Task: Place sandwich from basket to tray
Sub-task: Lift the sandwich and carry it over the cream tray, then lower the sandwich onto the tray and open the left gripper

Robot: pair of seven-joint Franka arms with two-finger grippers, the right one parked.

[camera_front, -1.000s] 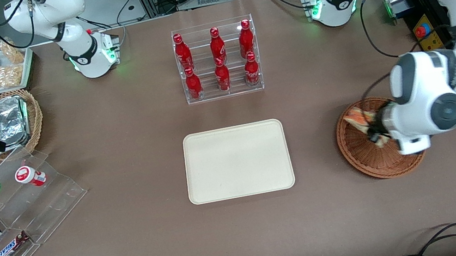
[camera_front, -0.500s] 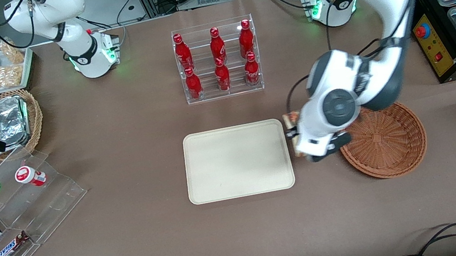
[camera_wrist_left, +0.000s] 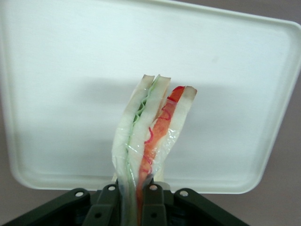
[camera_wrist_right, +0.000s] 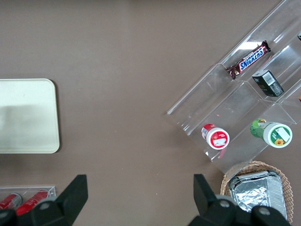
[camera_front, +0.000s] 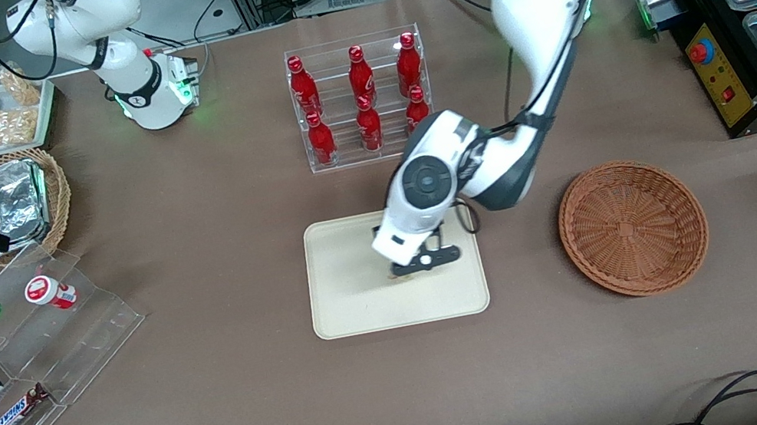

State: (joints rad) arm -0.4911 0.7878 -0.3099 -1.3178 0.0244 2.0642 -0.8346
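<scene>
sandwich pinched in the claw above the tray.

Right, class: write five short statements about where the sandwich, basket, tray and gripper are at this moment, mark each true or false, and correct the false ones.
1. The gripper is shut on the sandwich. True.
2. The sandwich lies in the basket. False: the basket holds nothing; the sandwich is in the gripper's grasp above the tray.
3. The gripper is over the tray. True.
4. The basket sits on the tray. False: it stands on the table beside the tray, toward the working arm's end.
5. The red bottles stand on the tray. False: they stand in a clear rack farther from the front camera than the tray.
</scene>
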